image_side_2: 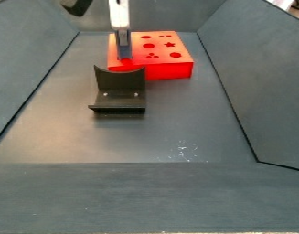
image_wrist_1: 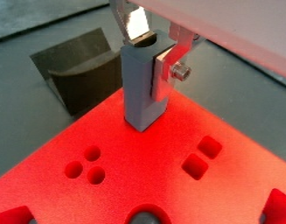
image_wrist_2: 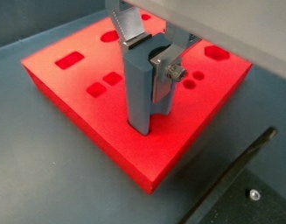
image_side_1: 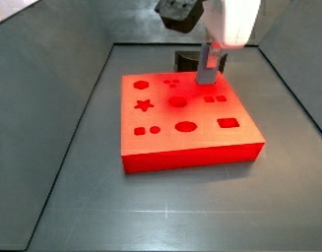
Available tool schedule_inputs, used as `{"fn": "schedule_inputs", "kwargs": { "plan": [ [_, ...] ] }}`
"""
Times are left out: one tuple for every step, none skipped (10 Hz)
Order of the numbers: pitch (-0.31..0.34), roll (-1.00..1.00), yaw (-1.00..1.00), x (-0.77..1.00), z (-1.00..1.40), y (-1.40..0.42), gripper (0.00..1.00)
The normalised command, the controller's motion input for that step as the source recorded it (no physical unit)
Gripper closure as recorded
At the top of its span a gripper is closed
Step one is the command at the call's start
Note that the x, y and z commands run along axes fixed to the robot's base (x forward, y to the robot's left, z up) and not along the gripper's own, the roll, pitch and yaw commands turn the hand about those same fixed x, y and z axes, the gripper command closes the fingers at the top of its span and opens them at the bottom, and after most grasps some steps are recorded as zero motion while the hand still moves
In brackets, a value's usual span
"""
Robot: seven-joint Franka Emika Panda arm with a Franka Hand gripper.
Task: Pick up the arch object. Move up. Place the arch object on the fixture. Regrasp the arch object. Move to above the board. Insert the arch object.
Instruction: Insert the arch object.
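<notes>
On board [image_wrist_2: 75, 83]: fingers [image_wrist_2: 153, 63] gripping arch object [image_wrist_2: 143, 92].

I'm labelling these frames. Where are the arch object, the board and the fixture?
arch object [image_wrist_1: 145, 92]: wrist view, middle of its front face.
board [image_side_1: 190, 155]: side view, its front wall.
fixture [image_side_2: 119, 80]: side view, its upright face.

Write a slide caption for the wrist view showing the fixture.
Gripper holds arch object upright on board, fixture behind.

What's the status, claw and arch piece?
Claw over the board, shut on the arch object. Arch object upright, lower end at the board's top. Fixture empty, off to the side.
</notes>
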Motion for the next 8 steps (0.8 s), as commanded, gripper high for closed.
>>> {"fn": "schedule_inputs", "kwargs": {
  "plan": [
    [-0.074, 0.23, 0.00, 0.00, -0.52, 0.00, 1.00],
    [-0.079, 0.28, 0.00, 0.00, -0.34, -0.15, 1.00],
    [-0.099, 0.28, 0.00, 0.00, -0.35, -0.17, 1.00],
    [-0.089, 0.13, 0.00, 0.00, -0.28, -0.11, 1.00],
    [-0.093, -0.04, 0.00, 0.00, -0.15, 0.00, 1.00],
    [0.000, -0.05, -0.02, 0.00, 0.00, 0.01, 1.00],
    [0.000, -0.01, 0.00, 0.00, 0.00, 0.00, 1.00],
    [0.000, 0.00, 0.00, 0.00, 0.00, 0.00, 1.00]
  ]
}}
